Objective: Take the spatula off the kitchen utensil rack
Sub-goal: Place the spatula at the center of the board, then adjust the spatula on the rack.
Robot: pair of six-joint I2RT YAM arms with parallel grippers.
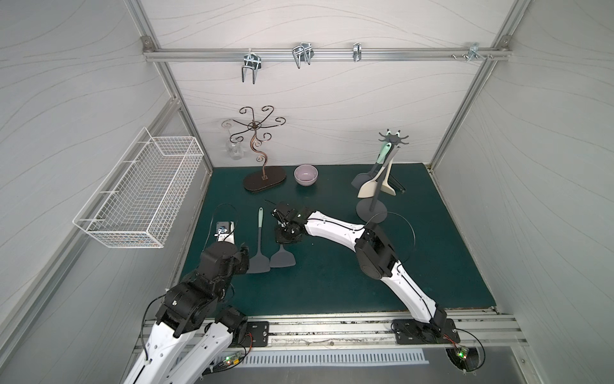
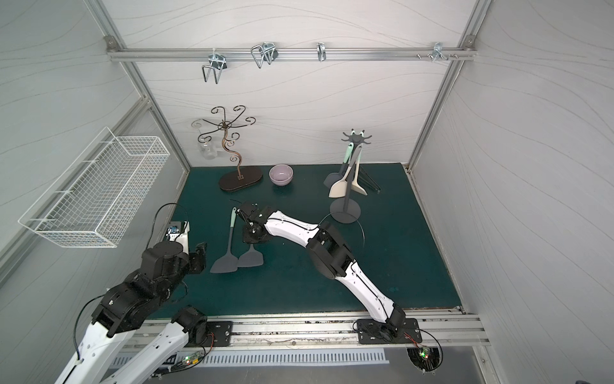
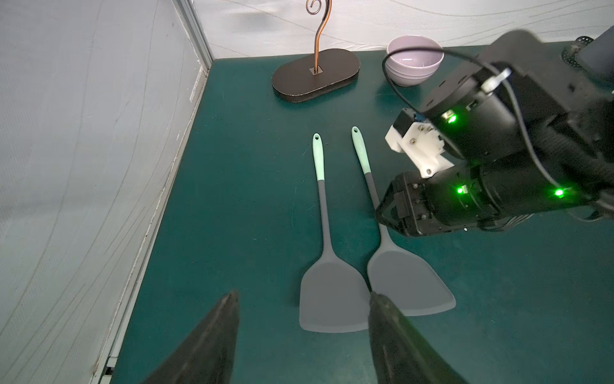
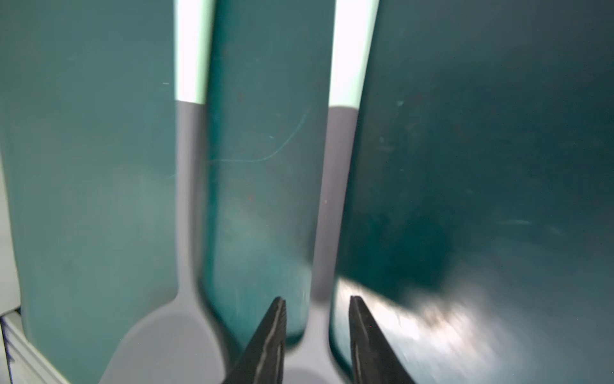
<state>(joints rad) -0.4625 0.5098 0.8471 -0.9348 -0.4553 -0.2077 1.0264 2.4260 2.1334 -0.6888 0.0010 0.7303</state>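
Soft, even light fills both top views — sharp, though straight lines bow near the edges. The right wrist view is blurred throughout, with a pale glare smearing the table (image 4: 442, 319).

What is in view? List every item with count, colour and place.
spatulas: 2, grey with mint handles, side by side on the mat
mat: 1, dark green, floor of the cell
kitchen utensil rack: 1, dark grey, right rear of mat
hung utensils: about 4, cream, grey, black, on that rack
scrolled stand: 1, brown, left rear
clear glass: 1, beside that stand
bowl: 1, lilac, rear middle
basket: 1, white wire, left wall
hooks: 4, metal, back-wall rail
left pincer: black, open, near the spatula blades
right pincer: black, open, astride one spatula's handle
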